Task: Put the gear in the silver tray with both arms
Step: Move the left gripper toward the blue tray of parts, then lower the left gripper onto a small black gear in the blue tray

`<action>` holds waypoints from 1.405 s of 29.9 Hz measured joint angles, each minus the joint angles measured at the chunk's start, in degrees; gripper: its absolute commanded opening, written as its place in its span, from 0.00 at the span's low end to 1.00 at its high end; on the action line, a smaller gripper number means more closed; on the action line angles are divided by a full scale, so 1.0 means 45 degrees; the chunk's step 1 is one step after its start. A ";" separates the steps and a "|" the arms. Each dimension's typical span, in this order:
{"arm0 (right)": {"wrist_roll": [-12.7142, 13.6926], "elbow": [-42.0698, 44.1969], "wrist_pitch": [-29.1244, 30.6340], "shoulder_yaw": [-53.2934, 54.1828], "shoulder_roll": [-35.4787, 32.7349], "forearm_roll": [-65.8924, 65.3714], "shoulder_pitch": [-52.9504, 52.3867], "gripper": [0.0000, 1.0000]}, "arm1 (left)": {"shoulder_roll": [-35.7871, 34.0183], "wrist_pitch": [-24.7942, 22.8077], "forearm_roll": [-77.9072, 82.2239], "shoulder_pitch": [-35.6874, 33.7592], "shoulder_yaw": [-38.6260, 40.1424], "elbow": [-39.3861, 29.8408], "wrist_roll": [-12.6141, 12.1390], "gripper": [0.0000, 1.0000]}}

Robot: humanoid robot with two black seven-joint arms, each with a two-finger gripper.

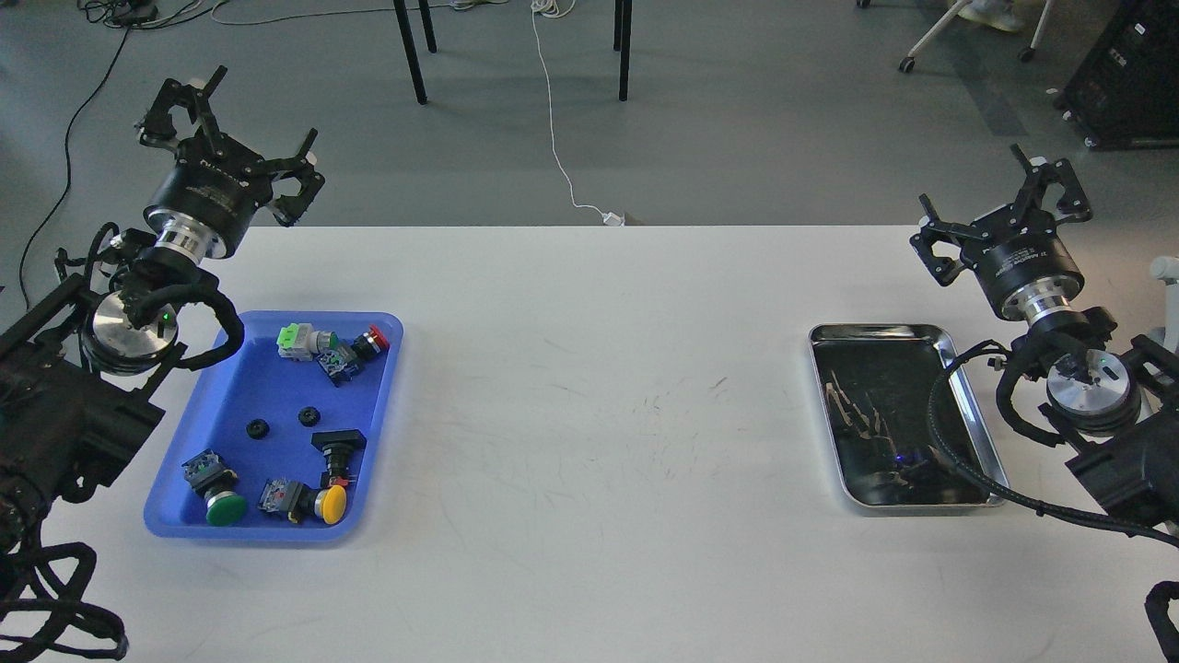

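Head view: both my pincers — left pincer (230, 124), right pincer (1004, 207) — hang spread apart, holding nothing; two gears (283, 422) lie in the blue tray (175, 516), along with several push-button switches.

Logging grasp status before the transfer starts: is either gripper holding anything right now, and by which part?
Nothing is held. The left gripper and the right gripper are both open and empty, raised above the table.

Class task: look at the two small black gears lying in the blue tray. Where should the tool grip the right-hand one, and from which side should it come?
Grip the right gear across its outer rim, coming straight down from above. It lies flat on the blue tray floor, so only its rim offers opposite faces. Except for a black switch close on its near side, bare floor surrounds it, leaving room for the fingers. The left tool, open above the tray's far corner, is probably the nearer choice.
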State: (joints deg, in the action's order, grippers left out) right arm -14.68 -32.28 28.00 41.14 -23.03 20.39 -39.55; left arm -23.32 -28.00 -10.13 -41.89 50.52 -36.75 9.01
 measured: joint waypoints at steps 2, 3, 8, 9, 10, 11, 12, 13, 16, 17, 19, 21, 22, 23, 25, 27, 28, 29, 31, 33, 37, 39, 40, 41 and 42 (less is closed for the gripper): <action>0.0000 0.0003 0.0000 -0.0010 0.0000 0.0000 0.0002 0.99 | 0.0004 0.0000 0.0003 0.0006 -0.0001 0.0000 0.0009 0.99; 0.0000 0.0002 0.0000 -0.0019 0.0000 0.0000 0.0004 0.99 | 0.0004 0.0000 0.0004 0.0016 -0.0003 0.0001 0.0033 0.99; 0.0000 -0.0028 0.0000 -0.0101 -0.0031 0.0000 0.0004 0.99 | 0.0006 0.0000 0.0004 0.0132 -0.0007 0.0001 0.0251 0.99; 0.0000 -0.0045 0.0000 -0.0122 -0.0061 -0.0006 0.0003 0.99 | 0.0006 0.0000 0.0005 0.0139 -0.0007 0.0001 0.0269 0.99; 0.0000 -0.0066 0.0000 -0.0143 -0.0105 -0.0012 0.0003 0.99 | -0.0012 0.0000 0.0011 0.0148 -0.0007 0.0001 0.0281 0.99; 0.0000 -0.0084 0.0000 -0.0165 -0.0154 -0.0015 0.0000 0.99 | -0.0058 0.0000 0.0018 0.0165 -0.0007 0.0001 0.0292 0.99; 0.0000 -0.0102 0.0000 -0.0187 -0.0223 -0.0018 -0.0007 0.99 | -0.0132 0.0000 0.0026 0.0210 -0.0008 -0.0014 0.0299 0.99; 0.0000 -0.0126 0.0000 -0.0204 -0.0289 -0.0019 -0.0010 0.99 | -0.0226 0.0000 0.0038 0.0299 -0.0008 -0.0083 0.0302 0.99; -0.0001 -0.0264 0.0001 -0.0242 -0.0517 -0.0040 -0.0001 0.99 | -0.1114 -0.0001 0.0117 0.0742 -0.0096 -0.0761 0.0277 0.99; -0.0001 -0.0331 0.0000 -0.0247 -0.0604 -0.0071 0.0029 0.99 | -0.1536 0.0000 0.0168 0.0889 -0.0170 -0.1110 0.0254 0.99; -0.0001 -0.0557 0.0001 -0.0258 -0.0847 -0.0223 0.0132 0.99 | -0.2660 -0.0001 0.0494 0.1217 -0.0522 -0.2078 0.0227 0.98; -0.0001 -0.0797 0.0001 -0.0258 -0.1106 -0.0383 0.0213 0.99 | -0.3691 0.0000 0.1029 0.1410 -0.0932 -0.2876 0.0246 0.98; -0.0001 -0.0921 0.0001 -0.0258 -0.1230 -0.0455 0.0259 0.99 | -0.4186 0.0000 0.1387 0.1465 -0.1117 -0.3244 0.0294 0.98; -0.0001 -0.1027 0.0001 -0.0258 -0.1325 -0.0522 0.0322 0.99 | -0.4628 0.0000 0.1777 0.1503 -0.1257 -0.3559 0.0357 0.98; -0.0001 -0.1152 0.0001 -0.0259 -0.1423 -0.0609 0.0425 0.99 | -0.5310 -0.0001 0.2618 0.1577 -0.1403 -0.4052 0.0562 0.98; -0.0001 -0.1206 0.0001 -0.0259 -0.1477 -0.0657 0.0481 0.99 | -0.5909 -0.0001 0.3657 0.1639 -0.1458 -0.4395 0.0833 0.98; -0.0001 -0.1223 0.0001 -0.0258 -0.1484 -0.0671 0.0496 0.99 | -0.6202 -0.0002 0.4312 0.1647 -0.1461 -0.4555 0.0977 0.98; -0.0001 -0.1252 0.0001 -0.0258 -0.1485 -0.0677 0.0501 0.99 | -0.6445 -0.0001 0.5022 0.1649 -0.1461 -0.4709 0.1107 0.98; -0.0001 -0.1335 0.0001 -0.0258 -0.1493 -0.0680 0.0503 0.99 | -0.6772 -0.0002 0.6435 0.1651 -0.1441 -0.4945 0.1317 0.98; 0.0000 -0.1420 0.0001 -0.0258 -0.1507 -0.0692 0.0507 0.99 | -0.7024 -0.0005 0.7918 0.1652 -0.1420 -0.5138 0.1583 0.98; -0.0001 -0.1474 0.0001 -0.0257 -0.1574 -0.0702 0.0510 0.99 | -0.7490 -0.0006 1.1150 0.1653 -0.1416 -0.5865 0.2596 0.97; -0.0001 -0.1476 0.0001 -0.0254 -0.1595 -0.0702 0.0509 0.99 | -0.7685 -0.0005 1.2563 0.1655 -0.1419 -0.6251 0.2991 0.97; -0.0001 -0.1479 0.0001 -0.0247 -0.1597 -0.0702 0.0510 0.99 | -0.7790 -0.0003 1.3246 0.1664 -0.1436 -0.6463 0.3097 0.97; 0.0000 -0.1479 0.0001 -0.0242 -0.1597 -0.0702 0.0510 0.99 | -0.7893 -0.0003 1.3896 0.1670 -0.1457 -0.6700 0.3161 0.97; -0.0001 -0.1483 0.0001 -0.0242 -0.1597 -0.0707 0.0510 0.99 | -0.7999 -0.0003 1.4534 0.1671 -0.1468 -0.6957 0.3196 0.97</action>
State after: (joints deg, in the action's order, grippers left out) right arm -14.68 -38.95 28.00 40.05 -30.22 17.21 -37.26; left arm -59.31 -28.01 55.27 -34.37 43.92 -68.06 23.39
